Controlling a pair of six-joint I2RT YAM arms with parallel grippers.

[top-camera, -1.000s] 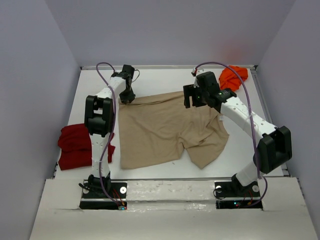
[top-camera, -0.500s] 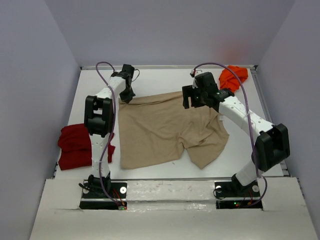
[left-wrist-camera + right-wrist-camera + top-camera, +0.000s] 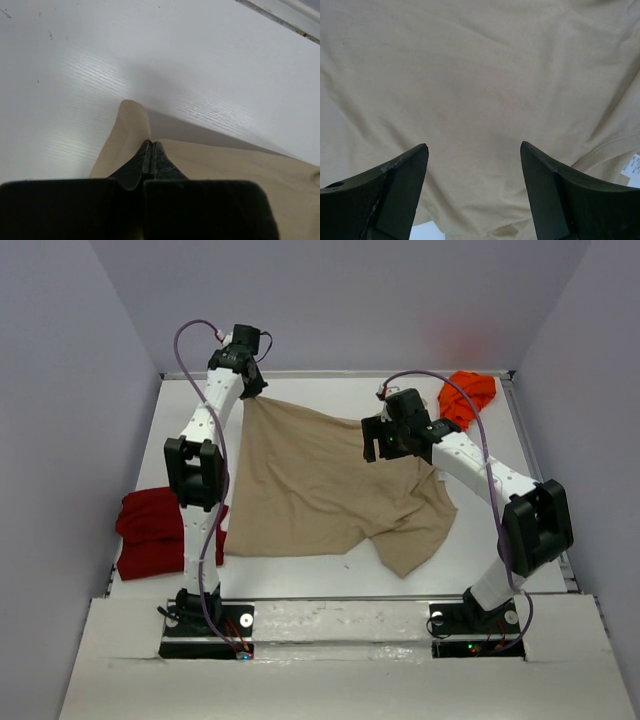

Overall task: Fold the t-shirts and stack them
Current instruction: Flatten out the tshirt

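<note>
Left gripper (image 3: pixel 151 150): closed on the tan t-shirt's (image 3: pixel 320 490) far-left corner.
Right gripper (image 3: pixel 474 147): wide open above the shirt, holding nothing.
Location: centre of the table (image 3: pixel 480 550), far-left corner raised.
Risk: the thin pinch could slip; a one-sided pull could bunch the shirt.

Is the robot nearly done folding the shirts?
Not yet. Done: maybe the red shirt, piled at the left. In hand: the left gripper pinches a corner of the tan shirt; the right gripper hovers open over it. Left: folding it, the crumpled orange shirt, then stacking.
</note>
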